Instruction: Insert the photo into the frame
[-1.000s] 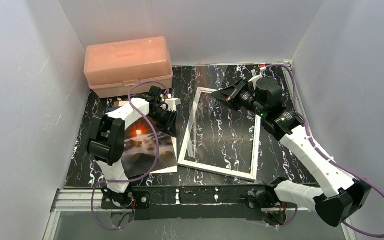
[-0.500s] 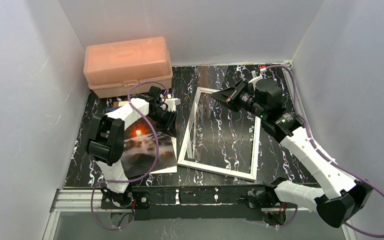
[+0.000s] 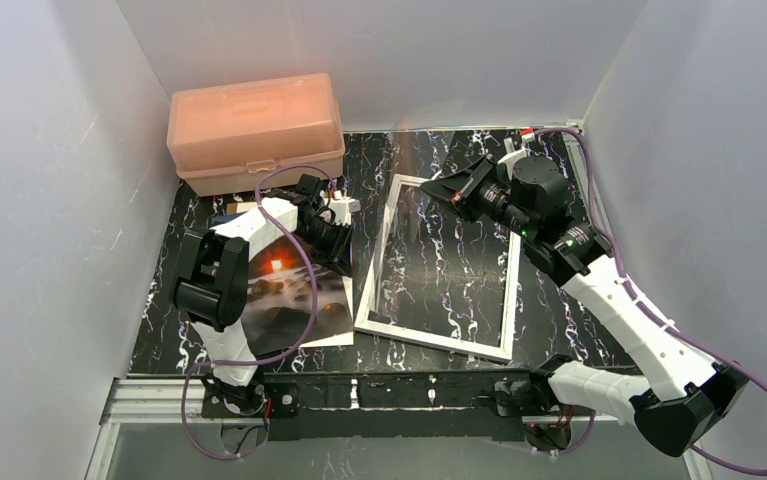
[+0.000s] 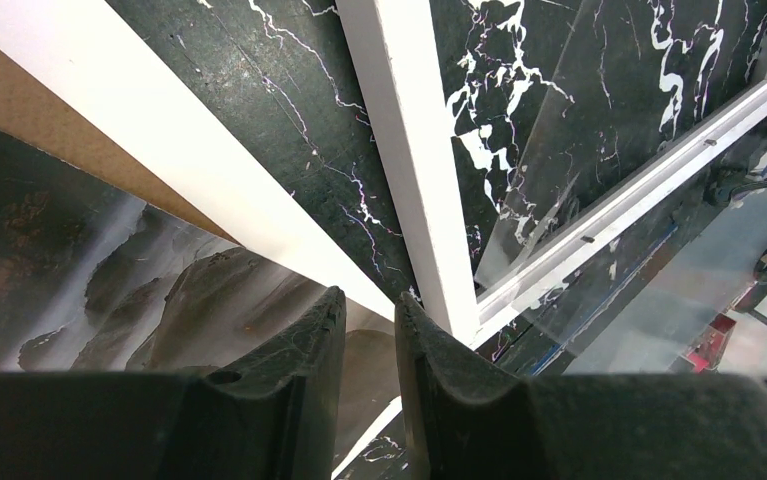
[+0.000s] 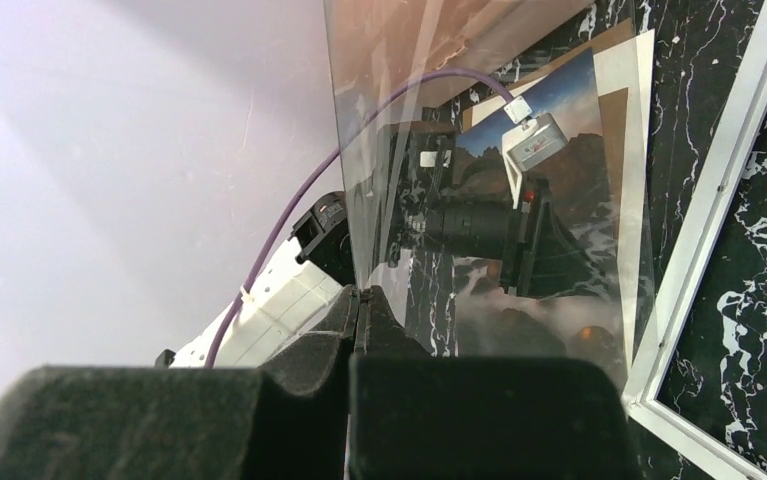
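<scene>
Top external view: the frame (image 3: 429,340) lies flat near the middle of the black marbled surface (image 3: 419,150), its long sides running away from the arm bases. The photo (image 3: 289,300) lies picture side up just to the left of the frame. Its right edge is close beside the frame's left rail, and the left arm crosses over it. A pink box (image 3: 254,130) stands well to the far left of the frame, against the back wall.

The right gripper (image 3: 431,188) is above the frame's far rail, toward its far-left corner. In the right wrist view its fingers (image 5: 309,330) are pressed together on the edge of a clear pane (image 5: 409,60), which is lifted out of the frame. The photo and the left arm are seen through the pane, and the frame's left rail (image 5: 716,200) shows at the right of that view.

The left gripper (image 3: 346,248) is low between the photo and the frame's left rail, toward the frame's near end. In the left wrist view its fingers (image 4: 309,340) stand a narrow gap apart, and nothing is visibly pinched between them. Their tips are over the photo's white right margin, with the frame's left rail (image 4: 414,150) just beside them. The dark rocks of the photo (image 4: 109,290) fill the left of that view. A strip of brown cardboard (image 4: 9,95) shows at the photo's edge nearest the frame. Whether the fingertips touch the photo cannot be told.
</scene>
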